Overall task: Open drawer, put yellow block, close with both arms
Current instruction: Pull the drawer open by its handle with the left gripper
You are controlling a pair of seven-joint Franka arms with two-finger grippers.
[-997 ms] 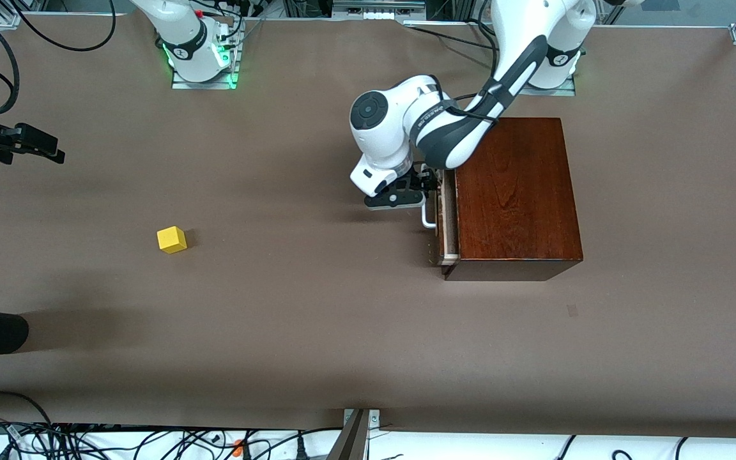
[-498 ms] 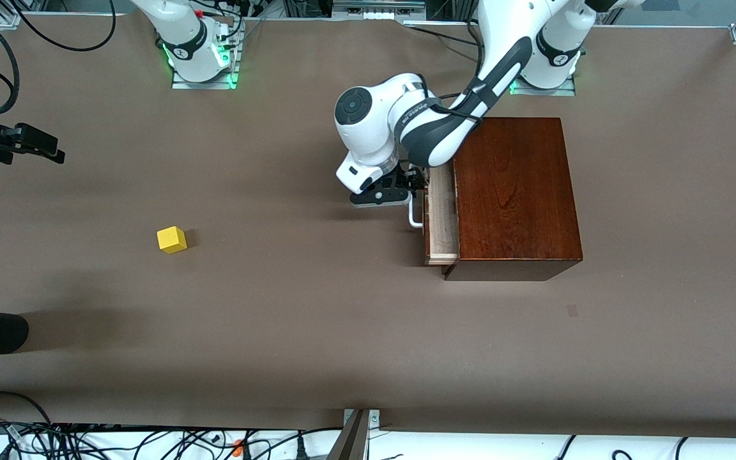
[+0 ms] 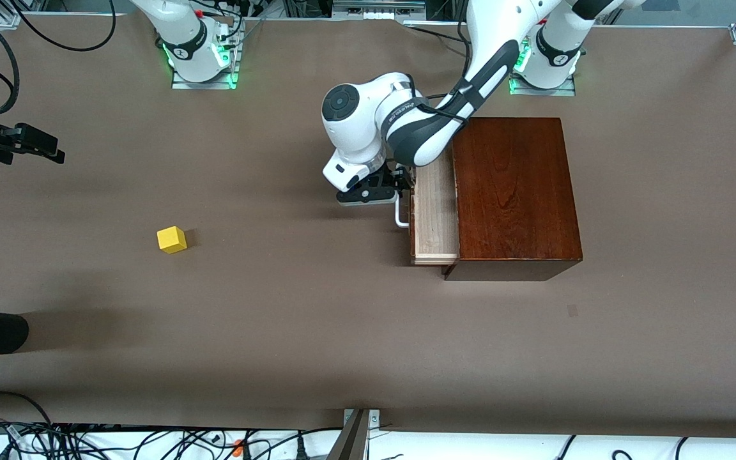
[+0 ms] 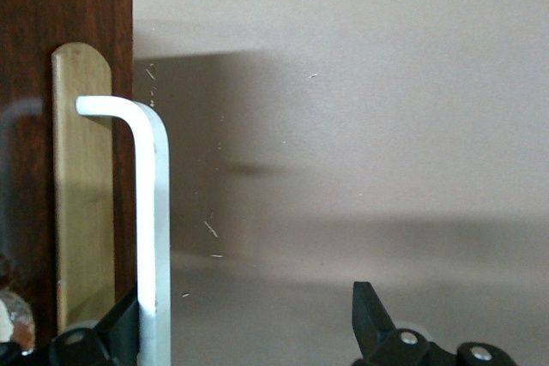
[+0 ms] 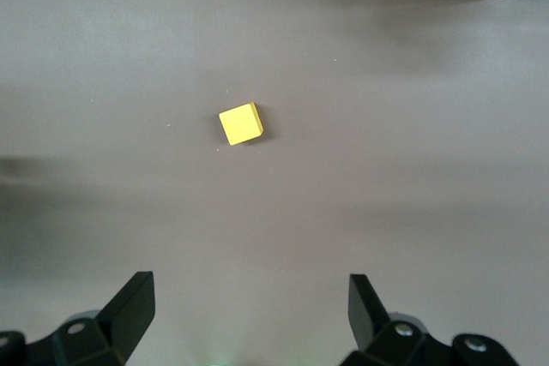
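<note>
On the brown desk (image 3: 317,332) we see the box (image 3: 515,191) w/ drawer (image 3: 435,217) partly out, left hand (image 3: 400,191) at its white handle (image 4: 150,229) w/ fingers spread around the bar, right hand (image 5: 249,319) wide open over the yellow block (image 3: 172,239), which sits well apart twd the right arm's end

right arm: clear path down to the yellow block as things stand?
Probably yes. The right gripper hangs open above the yellow block, which lies alone on bare table. The left gripper is off at the drawer handle, out of the way.
</note>
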